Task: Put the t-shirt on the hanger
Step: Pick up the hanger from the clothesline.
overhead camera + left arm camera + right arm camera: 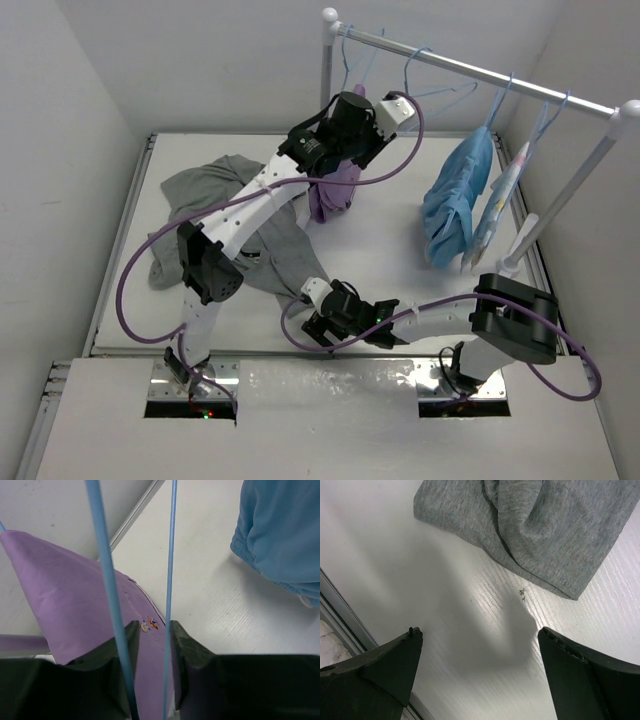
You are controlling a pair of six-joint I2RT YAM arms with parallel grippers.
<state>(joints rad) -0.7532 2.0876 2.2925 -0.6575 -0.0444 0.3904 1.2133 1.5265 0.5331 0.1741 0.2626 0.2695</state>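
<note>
The grey t-shirt lies crumpled on the left of the table; its hem shows in the right wrist view. The pale-blue wire hanger hangs on the rack. My left gripper is raised at the rack. In its wrist view the jaws stand a narrow gap apart, with two hanger wires running between and across them. My right gripper is open wide and empty, low over bare table just short of the shirt's hem.
A purple garment hangs under the left gripper. A light-blue garment and a pale one hang on the rack's right part. The rack rail crosses the back. White walls enclose the table.
</note>
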